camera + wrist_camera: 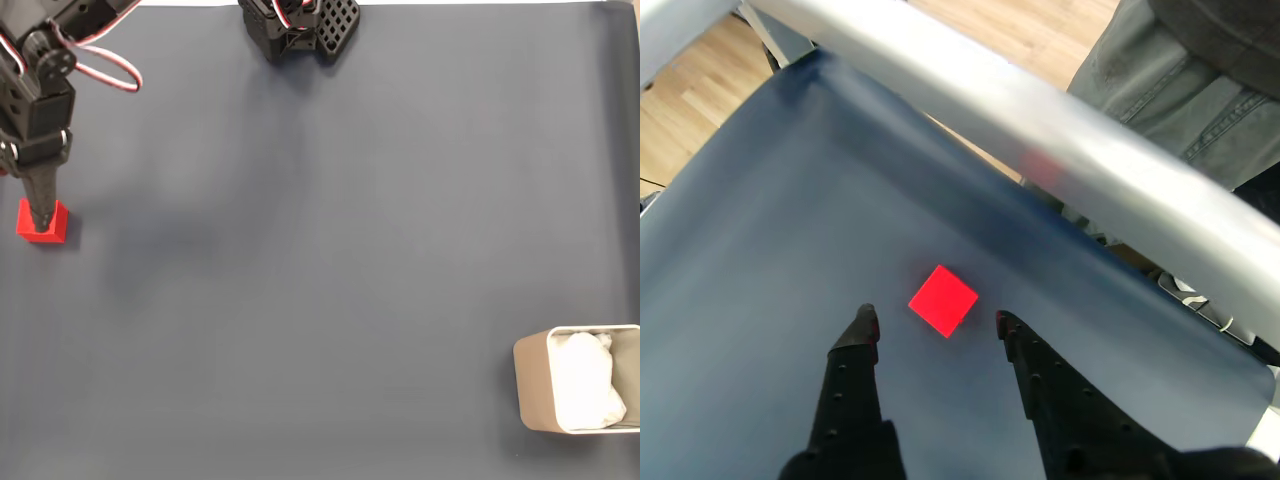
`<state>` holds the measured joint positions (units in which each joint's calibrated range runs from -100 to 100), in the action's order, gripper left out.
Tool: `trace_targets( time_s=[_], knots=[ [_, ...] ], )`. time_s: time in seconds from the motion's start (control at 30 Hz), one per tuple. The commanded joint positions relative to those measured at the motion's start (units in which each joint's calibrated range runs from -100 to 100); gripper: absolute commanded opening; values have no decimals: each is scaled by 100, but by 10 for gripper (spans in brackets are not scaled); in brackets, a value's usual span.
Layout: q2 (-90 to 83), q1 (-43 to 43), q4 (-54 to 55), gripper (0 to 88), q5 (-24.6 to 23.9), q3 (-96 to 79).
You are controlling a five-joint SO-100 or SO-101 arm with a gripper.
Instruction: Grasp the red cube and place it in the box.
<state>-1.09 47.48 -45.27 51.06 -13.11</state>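
Your gripper [936,325] has its two black fingers spread apart, and the red cube [943,300] lies on the dark blue mat [770,250] just ahead of the gap between the tips, untouched by either finger. In the fixed view the cube [48,228] sits at the far left edge of the mat, with the gripper [42,215] tip right over it. The box [530,385] stands well apart at the lower right corner, white padding [585,380] inside. You'll find no readable writing or brand marks on the cube, box or arm.
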Motion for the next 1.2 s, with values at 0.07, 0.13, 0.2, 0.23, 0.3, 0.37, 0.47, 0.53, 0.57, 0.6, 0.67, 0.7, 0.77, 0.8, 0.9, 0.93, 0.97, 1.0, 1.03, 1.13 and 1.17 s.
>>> trace_targets(
  time_s=[0.07, 0.13, 0.2, 0.23, 0.3, 0.37, 0.47, 0.53, 0.57, 0.6, 0.67, 0.7, 0.77, 0.8, 0.9, 0.93, 0.97, 1.0, 1.03, 1.13, 1.17],
  knots=[
    [31, -124, 355, 292, 83, -258],
    [57, -138, 420, 296, 107, -377],
    [83, -153, 477, 298, 117, -486],
    [100, -160, 518, 299, 117, -550],
    [135, -174, 584, 300, 122, -651],
    [187, -195, 641, 301, 112, -705],
    [265, -231, 691, 303, 88, -705],
    [334, -259, 723, 304, 78, -705],
    [369, -273, 723, 305, 73, -678],
    [412, -295, 732, 305, 63, -660],
    [490, -323, 748, 306, 34, -596],
    [533, -337, 756, 306, 15, -559],
    [628, -366, 756, 307, -20, -450],
    [680, -373, 756, 307, -29, -413],
    [802, -401, 756, 308, -63, -304],
    [845, -408, 756, 308, -73, -286],
    [880, -408, 756, 308, -88, -249],
    [914, -422, 756, 308, -98, -222],
    [949, -430, 773, 309, -112, -185],
    [1070, -444, 789, 309, -161, -21],
    [1105, -444, 789, 310, -161, 34]
  ],
)
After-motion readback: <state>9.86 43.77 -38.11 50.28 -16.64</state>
